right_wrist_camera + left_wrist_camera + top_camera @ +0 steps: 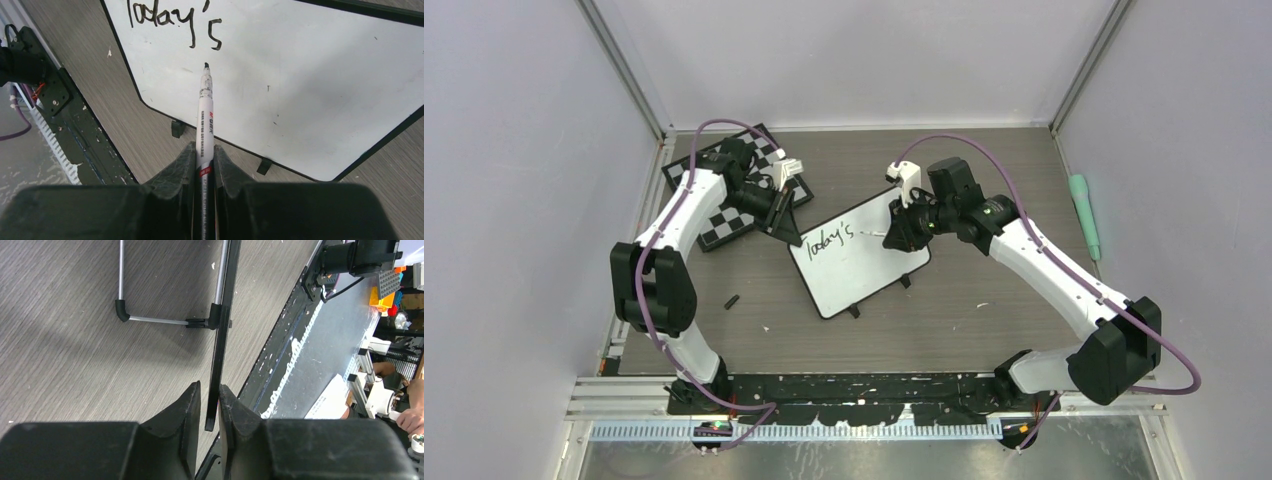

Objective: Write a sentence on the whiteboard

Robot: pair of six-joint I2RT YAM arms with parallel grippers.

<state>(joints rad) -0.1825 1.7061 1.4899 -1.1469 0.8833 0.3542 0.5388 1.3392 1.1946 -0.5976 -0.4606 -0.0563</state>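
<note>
Top external: whiteboard (864, 265) skewed at bench (984, 300) centre, well clear of all edges, its thin edge pinched by left end effector (209, 387). Right end effector (204, 146) clamped on marker (205, 115), tip just under the "s". Sentence (165, 20): just "Today's"; tip contact unclear.

Right gripper (205, 149) clamps marker (205, 110), tip just under "Today's" (165, 20) on whiteboard (310, 90)

Grey wood-grain table (984, 310) bearing a whiteboard (864, 265). Left of the whiteboard, a checkered chessboard (724, 228). Near the whiteboard's near-left corner, a small black piece (732, 300).
</note>
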